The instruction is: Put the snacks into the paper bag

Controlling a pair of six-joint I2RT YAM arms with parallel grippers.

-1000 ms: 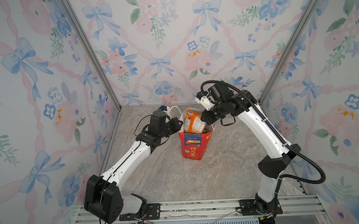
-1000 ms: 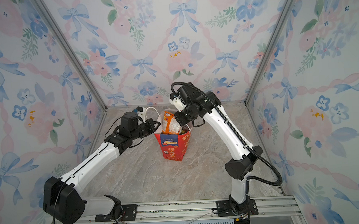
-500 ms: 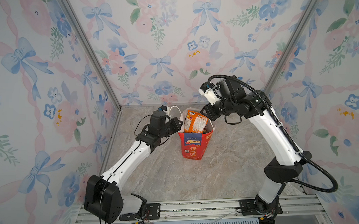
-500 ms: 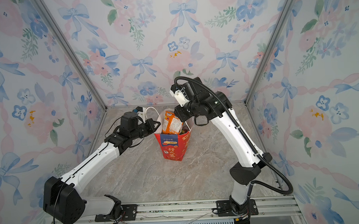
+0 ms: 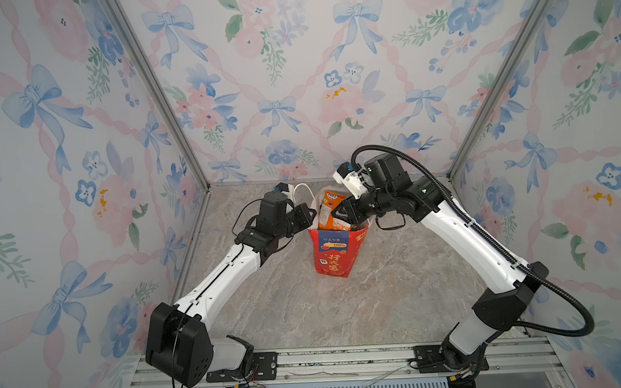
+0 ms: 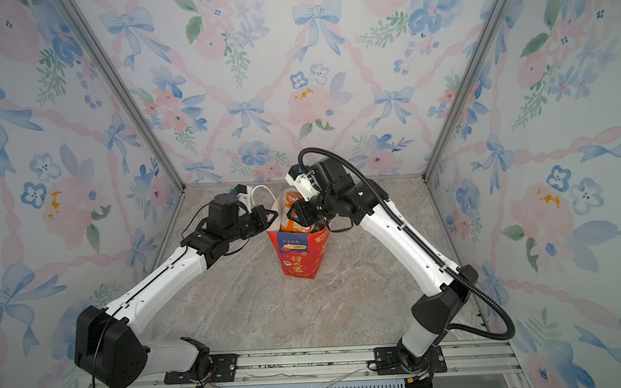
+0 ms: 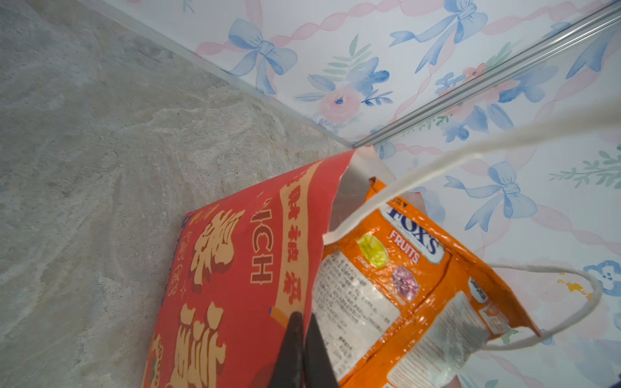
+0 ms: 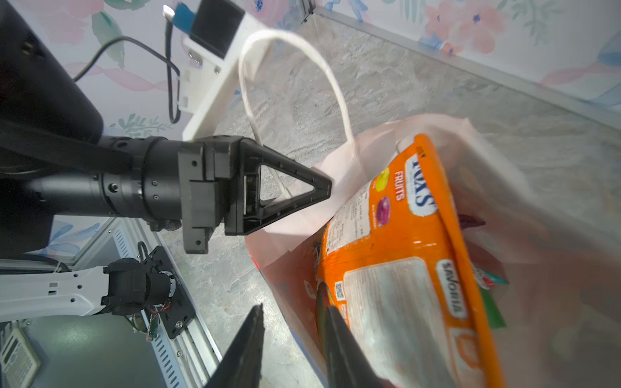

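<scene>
On the left, the rim of the paper bag (image 5: 335, 253) is being pinched by the left pincer (image 7: 302, 319). Its two tips are being pressed tight together on the red paper, so the bag's mouth is being pulled wide. This hold is best made firm and steady, because the bag is tall and thin and is being propped by nothing else on the counter (image 5: 378, 300). In the middle, an orange packet (image 8: 403, 235) marked FOX'S is being carried on end inside the bag, with its top half poking well above the rim, so it does not look fully in yet. Bits of purple, green and teal packets (image 8: 490, 302) are being glimpsed deeper down beside it. On the right, the right pincer (image 8: 292, 309) is being held just beside the orange packet, with its tips apart and nothing gripped between them. A soft push on the packet's top is probably being called for next. It is best done straight down and slowly, not sideways, so the bag is not being tipped and the white cord handle (image 5: 303, 189) is not being caught.
</scene>
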